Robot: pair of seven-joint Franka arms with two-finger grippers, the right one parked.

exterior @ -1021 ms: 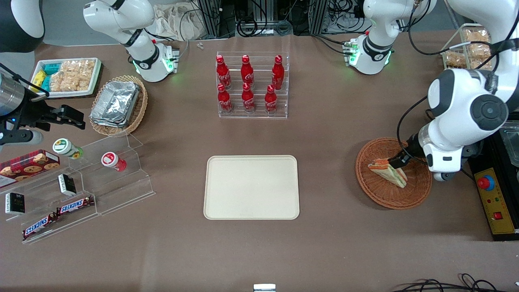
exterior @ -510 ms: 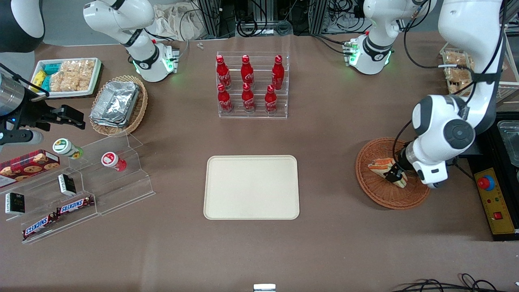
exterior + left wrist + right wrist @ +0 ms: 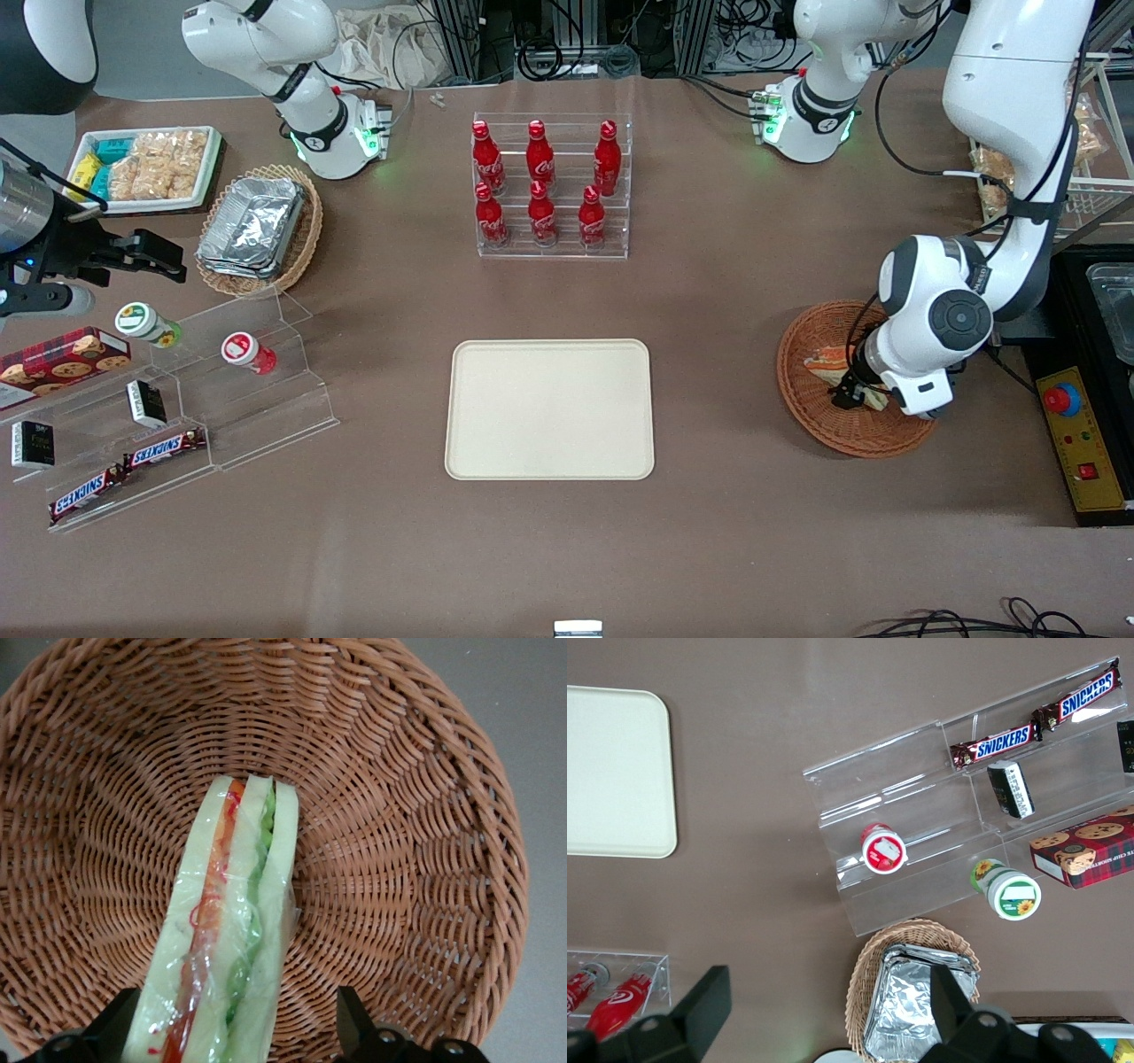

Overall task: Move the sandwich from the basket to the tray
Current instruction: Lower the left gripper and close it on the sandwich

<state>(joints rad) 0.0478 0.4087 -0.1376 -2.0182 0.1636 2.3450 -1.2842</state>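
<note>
the sandwich (image 3: 232,930) lies in the basket (image 3: 425,859), clear film over soft bread. the gripper (image 3: 235,1028) sits low over its wide end, jaws spread to either side, not yet closed. it looks light, squashy and slippery in its wrap — best pinched gently across the flat bread faces. the tray (image 3: 549,409) sits well apart.

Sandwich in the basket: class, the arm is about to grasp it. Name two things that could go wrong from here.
The gripper is open, its fingers straddling the sandwich, whose plastic wrap may slip once squeezed. The sandwich lies in the basket, so a low sideways pull toward the tray may catch the rim.
</note>
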